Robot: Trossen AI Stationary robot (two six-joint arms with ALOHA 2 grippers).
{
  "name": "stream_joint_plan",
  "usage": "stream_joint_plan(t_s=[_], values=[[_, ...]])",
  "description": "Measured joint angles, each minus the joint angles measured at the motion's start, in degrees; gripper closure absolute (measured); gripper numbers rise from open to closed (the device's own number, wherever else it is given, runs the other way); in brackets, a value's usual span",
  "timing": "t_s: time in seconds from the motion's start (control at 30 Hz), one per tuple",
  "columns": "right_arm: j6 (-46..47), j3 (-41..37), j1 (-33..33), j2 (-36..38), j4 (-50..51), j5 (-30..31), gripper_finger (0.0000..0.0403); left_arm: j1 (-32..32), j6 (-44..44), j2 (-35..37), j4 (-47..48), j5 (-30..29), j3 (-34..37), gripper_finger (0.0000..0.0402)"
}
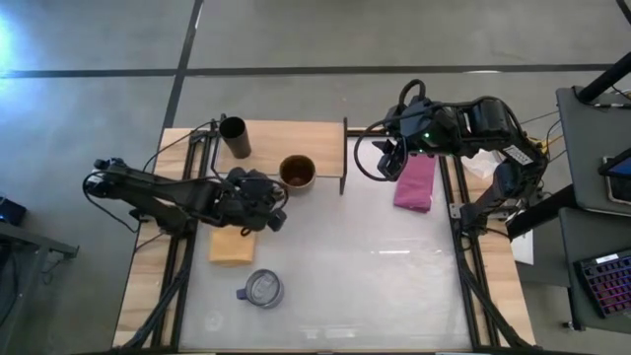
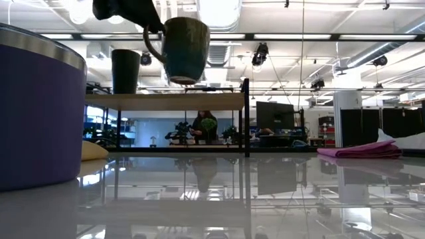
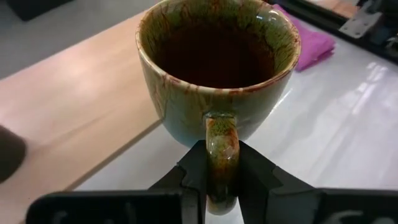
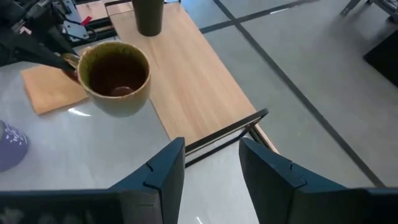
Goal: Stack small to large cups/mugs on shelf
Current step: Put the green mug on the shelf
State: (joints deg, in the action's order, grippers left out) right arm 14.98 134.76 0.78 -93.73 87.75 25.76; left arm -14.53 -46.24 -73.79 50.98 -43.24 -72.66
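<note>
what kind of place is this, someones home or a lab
Most likely a robotics lab or open workshop, not a home: two robot arms are mounted at a table, the low view shows an industrial ceiling with exposed lights, and a keyboard sits on a nearby desk.

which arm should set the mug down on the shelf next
Left. The left gripper already clamps the mug by its handle, held above the shelf edge near the black cup. The right gripper hangs open and empty.
</note>
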Motion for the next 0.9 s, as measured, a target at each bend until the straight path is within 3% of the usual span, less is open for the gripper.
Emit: stream_joint_plan(t_s=[0.17, 0.47, 0.9], values=[[0.00, 0.00, 0.00, 0.00, 0.02, 0.02, 0.0257, 0.64, -1.59, -0.04, 1.87, -1.29, -0.14, 0.0365], [0.26, 0.00, 0.00, 0.02, 0.02, 0.05, 0.0257, 1.67, -10.43, 2.34, 7.13, -12.75, -0.16, 0.0365], [3.02, 0.00, 0.00, 0.02, -0.10, 1.53, 0.0257, 9.58, -16.02, 0.87, 6.98, -17.83, 1.66, 0.0366]])
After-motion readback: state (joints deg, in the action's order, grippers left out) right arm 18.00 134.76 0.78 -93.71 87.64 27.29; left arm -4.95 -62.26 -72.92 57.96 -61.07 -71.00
